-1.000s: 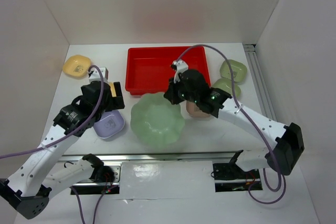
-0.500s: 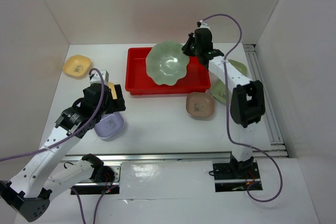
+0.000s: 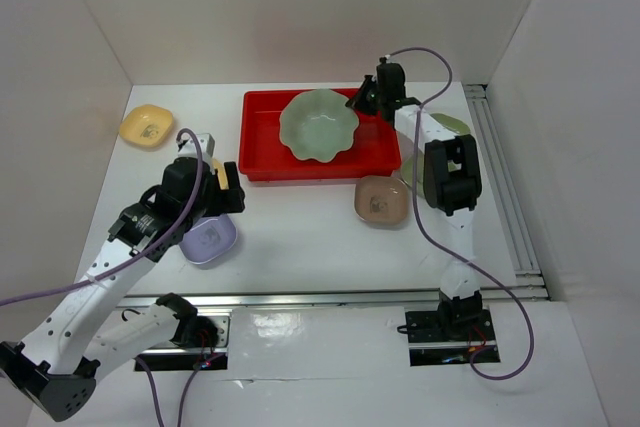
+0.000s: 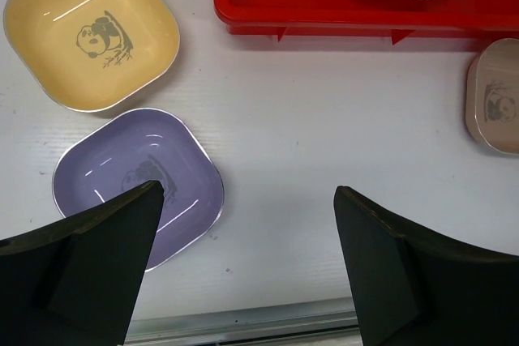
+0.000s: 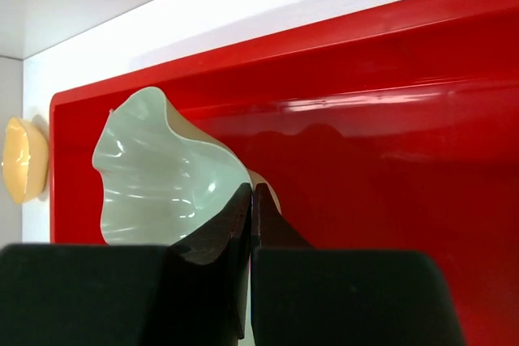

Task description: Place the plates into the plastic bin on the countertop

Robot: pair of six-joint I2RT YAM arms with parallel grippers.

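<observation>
Right jaws closed to a sliver on the rim of the green scalloped dish [image 3: 318,125], gripping its right edge. The dish body lies left of the jaws, within the red bin [image 3: 262,147], and looks tilted with the held edge up. Contact with the bin floor: cannot tell. Judged next: release.

Left jaws wide apart, holding nothing, above the lavender dish [image 4: 122,176] on the worktop [image 4: 324,119]. The left arm is the nearer of the 2 to it.
</observation>
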